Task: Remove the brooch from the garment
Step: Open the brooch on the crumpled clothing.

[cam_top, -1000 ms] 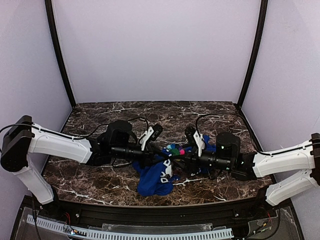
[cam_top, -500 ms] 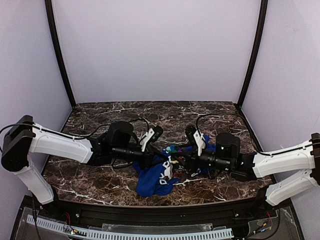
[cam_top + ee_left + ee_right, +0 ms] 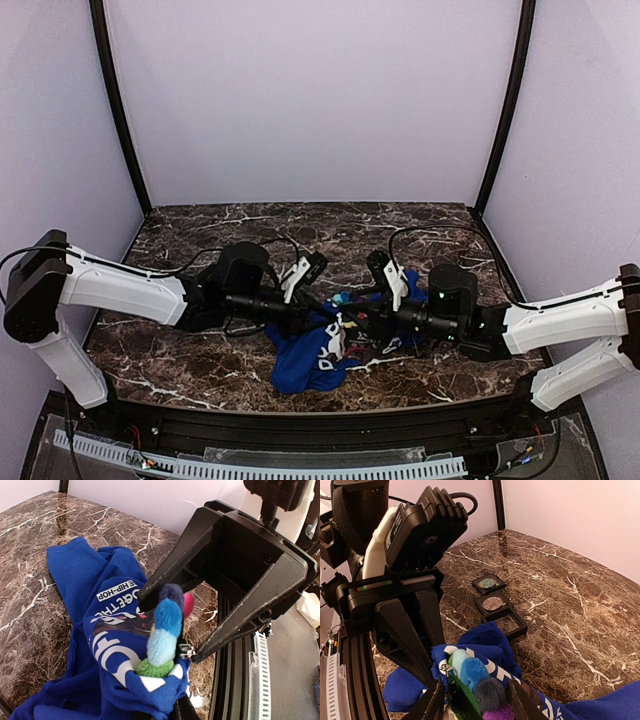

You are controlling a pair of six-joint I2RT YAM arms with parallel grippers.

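Dark marble with white veins covered the bench (image 3: 200,360), walled in pale lilac, and both arms met low over its middle, where the blue printed garment (image 3: 305,362) lay crumpled toward the near edge. Over the last second the right hand (image 3: 172,625) had narrowed its jaws and eased a little leftward. From above, the bright green and pink spots seen a moment earlier between the two hands were now mostly covered. The left hand (image 3: 427,665) had not changed: it was pinched shut on a raised fold of the garment, holding the cloth up. The brooch (image 3: 165,630), a fluffy cluster of green, pale blue, dark blue and pink, stood on that fold, pinned to the print. The right hand's fingers stood partly apart on either side of it, and I could not tell whether they pressed it yet. Two small dark square trays (image 3: 495,602) sat just beside the cloth. Judging by this, the grasp was nearly made but the brooch was still fastened, and a pull against the left hand's hold remained.
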